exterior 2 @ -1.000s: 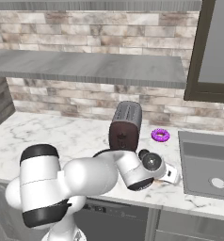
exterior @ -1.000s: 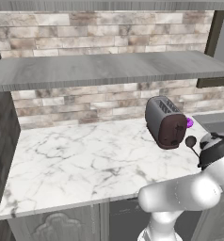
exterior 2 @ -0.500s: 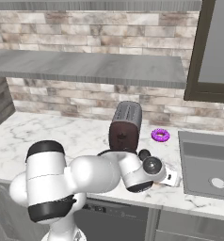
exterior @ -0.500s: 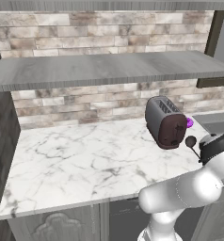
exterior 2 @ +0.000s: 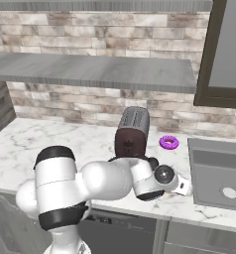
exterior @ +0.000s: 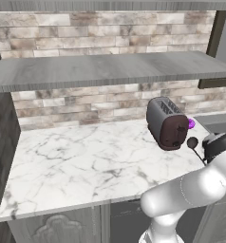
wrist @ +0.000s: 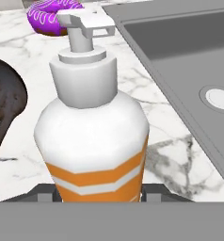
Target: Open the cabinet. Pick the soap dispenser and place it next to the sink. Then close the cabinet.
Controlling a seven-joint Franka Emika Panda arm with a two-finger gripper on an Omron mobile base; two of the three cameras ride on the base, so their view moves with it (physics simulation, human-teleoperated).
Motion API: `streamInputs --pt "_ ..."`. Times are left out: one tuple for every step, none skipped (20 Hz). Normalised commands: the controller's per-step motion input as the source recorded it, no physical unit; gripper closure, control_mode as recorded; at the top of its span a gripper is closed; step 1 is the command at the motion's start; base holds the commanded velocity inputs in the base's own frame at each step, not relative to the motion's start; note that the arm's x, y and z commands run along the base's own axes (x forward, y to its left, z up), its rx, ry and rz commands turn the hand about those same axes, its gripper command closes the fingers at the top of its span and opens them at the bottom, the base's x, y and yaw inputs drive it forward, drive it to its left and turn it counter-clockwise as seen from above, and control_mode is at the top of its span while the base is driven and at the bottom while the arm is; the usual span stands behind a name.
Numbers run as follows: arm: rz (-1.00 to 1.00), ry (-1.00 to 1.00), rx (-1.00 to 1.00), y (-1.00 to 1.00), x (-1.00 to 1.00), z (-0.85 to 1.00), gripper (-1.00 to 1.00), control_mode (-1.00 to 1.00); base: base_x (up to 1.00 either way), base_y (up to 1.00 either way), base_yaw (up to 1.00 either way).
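Soap dispenser (wrist: pixel 96 136): white shoulder and pump top, orange body with white stripes, upright above the marble counter (wrist: pixel 165 155), just beside the sink (wrist: pixel 180 61). Gripper (wrist: pixel 98 192): fingers flank the bottle's base, clamped on it.
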Motion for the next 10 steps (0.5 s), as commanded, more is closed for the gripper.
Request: streamInputs --pt "0.0 -0.04 0.0 0.0 0.07 0.0 1.0 -1.0 0.0 0.0 0.0" --pt "0.0 -0.03 0.0 0.0 0.0 0.0 1.0 -1.0 0.0 0.0 0.0" --pt "0.0 -0.02 0.0 0.0 0.0 0.0 1.0 -1.0 0.0 0.0 0.0" --pt "0.0 -0.01 0.0 0.0 0.0 0.0 1.0 -1.0 0.0 0.0 0.0" --pt "0.0 -0.03 0.0 0.0 0.0 0.0 1.0 -1.0 0.0 0.0 0.0" --pt "0.0 -0.05 0.0 0.0 0.0 -0.03 1.0 -1.0 0.0 0.0 0.0" --pt "0.0 -0.05 0.0 0.0 0.0 -0.06 1.0 -1.0 0.0 0.0 0.0" --pt "0.0 -0.05 0.0 0.0 0.0 -0.09 1.0 -1.0 0.0 0.0 0.0" --pt "0.0 -0.04 0.0 0.0 0.0 -0.05 1.0 -1.0 0.0 0.0 0.0" --pt "0.0 -0.01 0.0 0.0 0.0 0.0 1.0 -1.0 0.0 0.0 0.0"
